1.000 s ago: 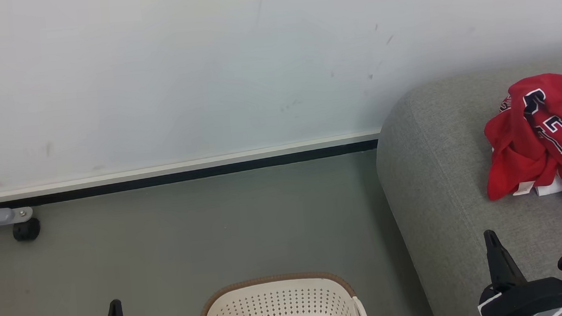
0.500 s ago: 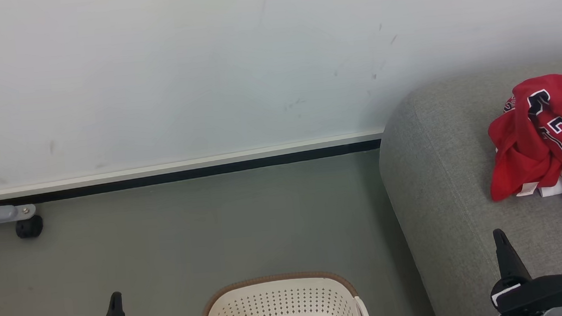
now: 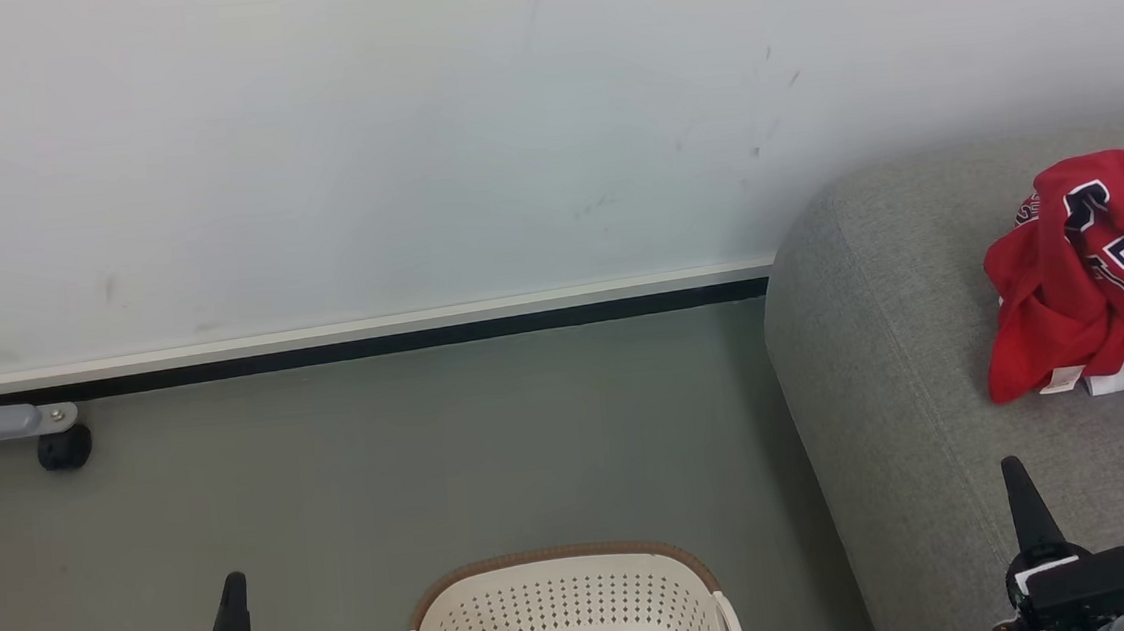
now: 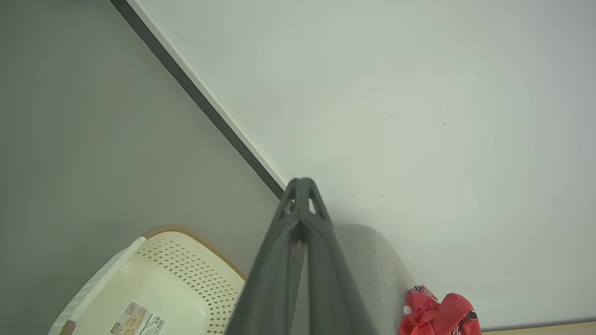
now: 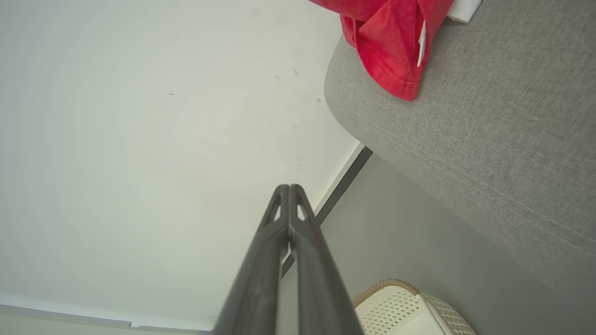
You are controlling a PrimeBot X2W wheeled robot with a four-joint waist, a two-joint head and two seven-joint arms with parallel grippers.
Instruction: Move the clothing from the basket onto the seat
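Observation:
The red clothing (image 3: pixel 1101 278) with black-and-white numerals lies crumpled on the grey seat (image 3: pixel 886 350) at the right; it also appears as red clothing (image 4: pixel 437 314) and red clothing (image 5: pixel 391 42) in the wrist views. The cream basket (image 3: pixel 565 611) stands on the floor at the bottom centre, and the part of its inside that shows holds no garment. The basket floor (image 4: pixel 139 298) carries only a label. My left gripper (image 3: pixel 232 587) is shut, left of the basket. My right gripper (image 3: pixel 1014 471) is shut, over the seat's front part, below the clothing. Both hold nothing.
A white wall with a dark baseboard (image 3: pixel 354 347) runs behind the grey floor (image 3: pixel 432 446). A grey metal leg with a black caster (image 3: pixel 63 447) stands at the far left by the wall.
The whole head view has drifted slightly, so the scene shifts a little right. My left gripper sits slightly higher in the view than before. The clothing and basket have not moved.

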